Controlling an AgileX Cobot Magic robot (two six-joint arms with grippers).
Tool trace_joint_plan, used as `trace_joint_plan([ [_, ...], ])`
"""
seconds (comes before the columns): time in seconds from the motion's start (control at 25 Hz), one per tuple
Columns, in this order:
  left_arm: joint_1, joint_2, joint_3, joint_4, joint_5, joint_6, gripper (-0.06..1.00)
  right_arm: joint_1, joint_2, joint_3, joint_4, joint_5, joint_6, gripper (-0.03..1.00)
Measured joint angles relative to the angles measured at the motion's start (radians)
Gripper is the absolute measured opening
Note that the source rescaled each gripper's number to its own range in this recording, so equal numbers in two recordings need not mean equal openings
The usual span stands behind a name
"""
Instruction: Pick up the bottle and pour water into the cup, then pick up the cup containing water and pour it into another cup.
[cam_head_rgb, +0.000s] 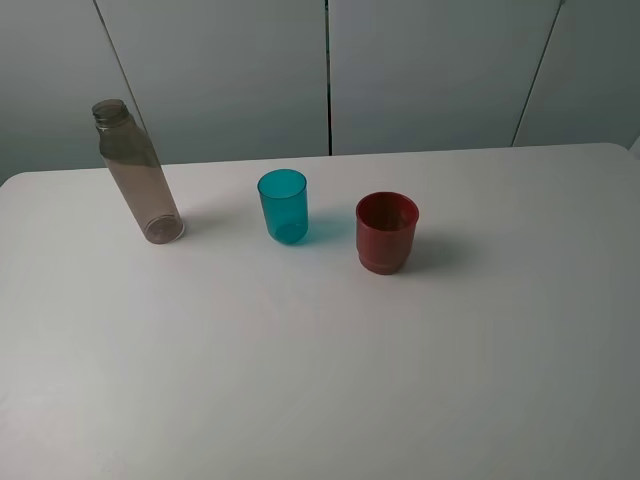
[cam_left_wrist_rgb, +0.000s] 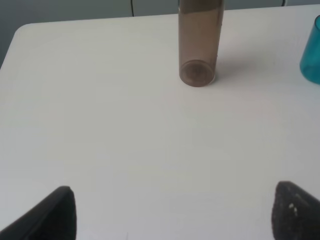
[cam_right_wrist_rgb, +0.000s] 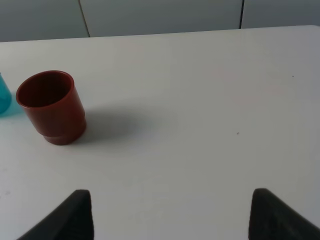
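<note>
You're looking at a plain white table (cam_head_rgb: 300, 380) with a rounded far edge and rounded corners. Behind it stands a pale grey-green wall of flat panels (cam_head_rgb: 420, 70), split by thin dark seams, one upright near the middle and others slanting. Soft, even light falls from the front left, so shadows trail right.

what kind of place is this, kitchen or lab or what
Most likely a lab or test bench, not a kitchen. A plain white table holds only an uncapped bottle, a teal cup and a red cup, set in a row. Behind it are bare grey panels, with no sink or counter.
</note>
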Motion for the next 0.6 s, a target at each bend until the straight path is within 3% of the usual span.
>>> trace_joint_plan([
  [0.4, 0.004, 0.0, 0.002, 0.0, -0.004, 0.002, 1.0, 0.0, 0.0, 0.0, 0.0, 0.0, 0.006, 0.1],
  [0.6, 0.061, 0.0, 0.002, 0.0, -0.004, 0.002, 1.0, 0.0, 0.0, 0.0, 0.0, 0.0, 0.006, 0.1],
])
